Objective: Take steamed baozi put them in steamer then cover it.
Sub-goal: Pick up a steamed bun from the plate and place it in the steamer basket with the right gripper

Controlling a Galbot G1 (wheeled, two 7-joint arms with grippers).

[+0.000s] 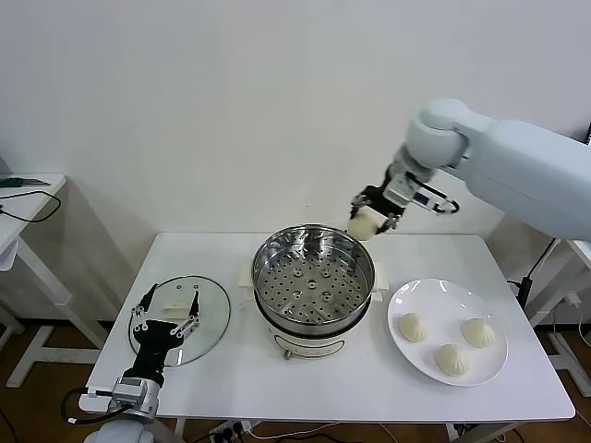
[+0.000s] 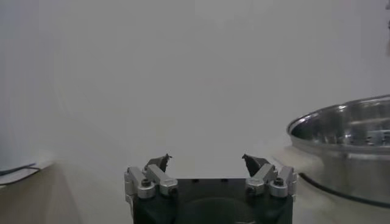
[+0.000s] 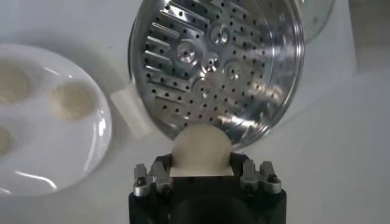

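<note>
The right gripper [image 1: 372,221] hangs over the surface's [image 1: 231,369] far edge, jaws clamped on one smooth, round baozi [image 1: 363,223] above the shiny perforated steamer's [image 1: 314,281] far rim. Three pale baozi [image 1: 452,358] sit on the glossy white plate [image 1: 432,305] toward the right edge. The left gripper [image 1: 166,318], jaws wide, hovers over the round glass cover [image 1: 214,314] near the left edge.

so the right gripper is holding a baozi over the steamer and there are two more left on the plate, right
Not quite: three baozi remain on the plate, not two, as the head view shows. The rest holds: the right gripper holds a baozi above the far rim of the steamer.
</note>
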